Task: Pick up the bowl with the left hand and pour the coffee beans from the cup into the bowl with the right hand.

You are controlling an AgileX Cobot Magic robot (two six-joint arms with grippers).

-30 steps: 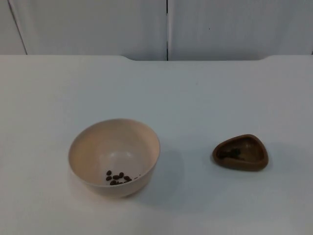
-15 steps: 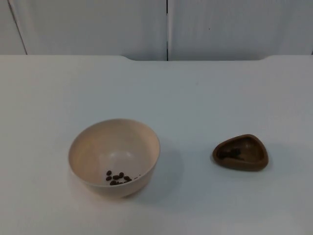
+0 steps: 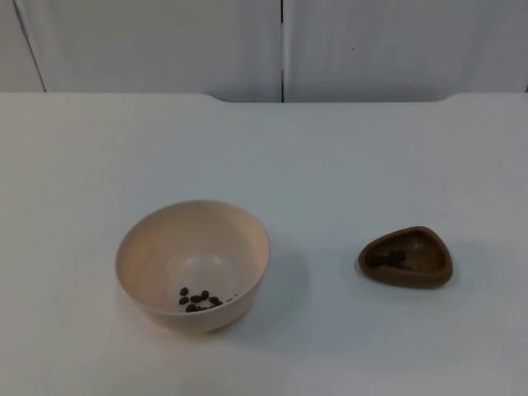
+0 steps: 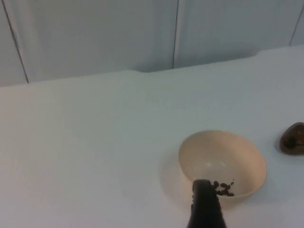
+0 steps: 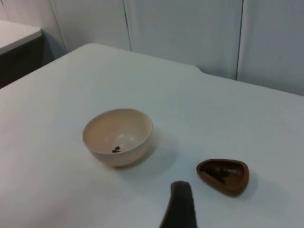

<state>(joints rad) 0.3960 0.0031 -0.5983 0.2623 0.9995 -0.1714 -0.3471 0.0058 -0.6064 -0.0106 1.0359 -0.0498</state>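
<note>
A beige bowl (image 3: 193,264) stands upright on the white table, left of centre, with a few coffee beans (image 3: 198,299) at its bottom. To its right lies a small brown, rounded-triangular cup (image 3: 405,256) holding some dark beans (image 3: 394,257). Both arms sink slowly, drawn back from the table. In the left wrist view the left gripper (image 4: 205,209) hovers short of the bowl (image 4: 222,163), with the cup (image 4: 293,138) beyond it. In the right wrist view the right gripper (image 5: 179,206) hangs back from the bowl (image 5: 118,136) and the cup (image 5: 223,175). Neither gripper touches anything.
The grey partition wall (image 3: 280,45) closes off the table's far edge. In the right wrist view a second pale surface (image 5: 14,33) with a dark side stands past the table's corner. White table top (image 3: 330,165) lies all around the bowl and cup.
</note>
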